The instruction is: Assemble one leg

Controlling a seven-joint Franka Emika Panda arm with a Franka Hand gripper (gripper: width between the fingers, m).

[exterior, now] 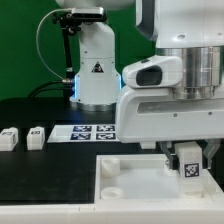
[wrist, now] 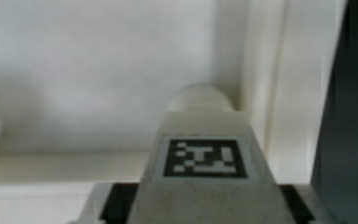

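Fingers (wrist: 115,205) clamped on blocky white plastic leg (wrist: 206,125), square tag (wrist: 206,158) showing, over smooth plate (exterior: 125,172).

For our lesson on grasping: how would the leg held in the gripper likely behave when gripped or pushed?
The leg looks like hard moulded plastic, so it is probably stiff and light. Its flat faces suit the gripper and should resist rolling, as a loose leg resting flat on the table suggests. Its smooth surface might slide sideways if pushed.

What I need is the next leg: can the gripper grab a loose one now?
Probably not yet: the gripper looks shut on a leg at the plate; the nearest loose leg lies unobstructed.
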